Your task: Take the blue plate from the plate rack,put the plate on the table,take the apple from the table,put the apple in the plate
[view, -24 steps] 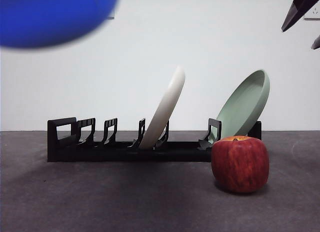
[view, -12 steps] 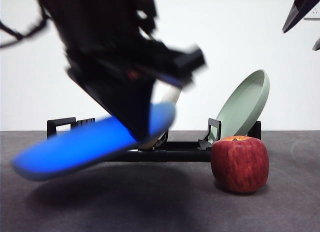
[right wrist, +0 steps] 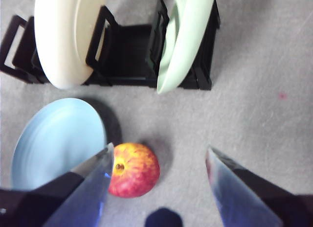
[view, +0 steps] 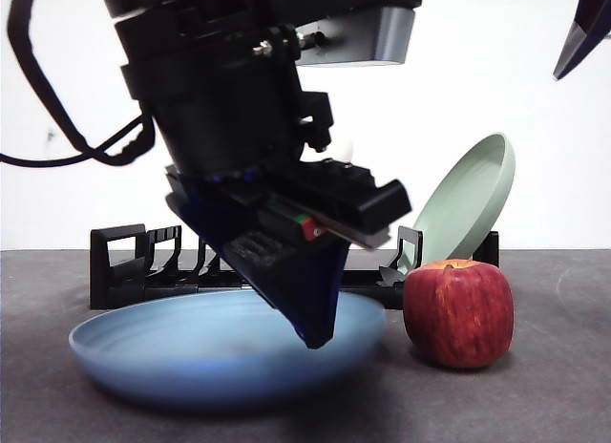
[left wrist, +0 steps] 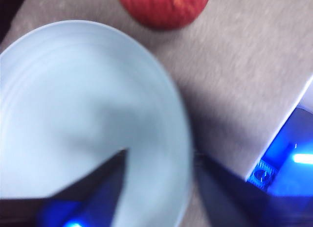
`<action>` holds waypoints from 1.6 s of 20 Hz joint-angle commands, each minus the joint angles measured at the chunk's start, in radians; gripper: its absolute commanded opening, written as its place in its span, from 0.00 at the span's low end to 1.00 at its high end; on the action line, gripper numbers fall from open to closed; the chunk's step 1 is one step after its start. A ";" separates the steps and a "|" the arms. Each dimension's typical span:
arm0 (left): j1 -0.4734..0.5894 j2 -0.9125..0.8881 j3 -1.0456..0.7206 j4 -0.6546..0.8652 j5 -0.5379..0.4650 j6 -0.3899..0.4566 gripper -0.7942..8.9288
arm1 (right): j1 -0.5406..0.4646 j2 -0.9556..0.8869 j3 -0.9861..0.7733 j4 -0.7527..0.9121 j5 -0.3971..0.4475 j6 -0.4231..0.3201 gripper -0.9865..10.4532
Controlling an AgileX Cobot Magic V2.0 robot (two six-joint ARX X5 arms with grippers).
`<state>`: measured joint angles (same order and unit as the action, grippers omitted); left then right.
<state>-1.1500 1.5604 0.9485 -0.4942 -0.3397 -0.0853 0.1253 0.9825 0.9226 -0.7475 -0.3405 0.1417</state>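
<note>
The blue plate [view: 191,352] lies low on the table [view: 544,405] in front of the plate rack [view: 119,266], its right side slightly raised. My left gripper [view: 315,328] comes down from above and is opening on the plate's near rim, one jaw inside and one outside. The left wrist view shows the plate [left wrist: 83,114] under the left gripper [left wrist: 160,156]. The apple [view: 458,312] stands just right of the plate, a small gap apart. My right gripper [right wrist: 159,148] is open, high above the apple [right wrist: 133,169].
A pale green plate [view: 468,204] leans in the rack's right end. A cream-white plate [right wrist: 66,36] stands mid-rack, mostly hidden by the arm in the front view. The table's edge, with a blue-lit device [left wrist: 283,158] beyond it, is close to the left gripper.
The left arm swung the blue plate down from the top left, tilted in the air half a second ago, to the table in front of the rack. The apple stayed put; the right arm moved slightly.
</note>
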 commanded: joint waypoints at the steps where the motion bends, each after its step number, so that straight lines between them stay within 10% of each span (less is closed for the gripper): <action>1: 0.004 -0.027 0.066 -0.069 -0.035 0.011 0.56 | 0.026 0.001 0.003 -0.005 -0.015 -0.002 0.36; 7: 0.009 -0.177 0.377 -0.274 -0.187 0.067 0.56 | 0.192 0.016 0.003 0.029 -0.032 -0.013 0.42; 15: 0.075 -0.309 0.893 -0.426 -0.452 0.169 0.56 | 0.459 0.270 0.015 0.073 0.299 -0.055 0.59; 26: 0.177 -0.365 0.940 -0.589 -0.503 0.156 0.56 | 0.485 0.583 0.016 0.175 0.320 -0.084 0.58; 32: 0.178 -0.365 0.940 -0.609 -0.505 0.156 0.56 | 0.485 0.616 0.016 0.167 0.320 -0.079 0.08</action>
<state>-0.9756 1.1973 1.8908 -1.1038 -0.8391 0.0711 0.6094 1.5974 0.9356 -0.5823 -0.0227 0.0658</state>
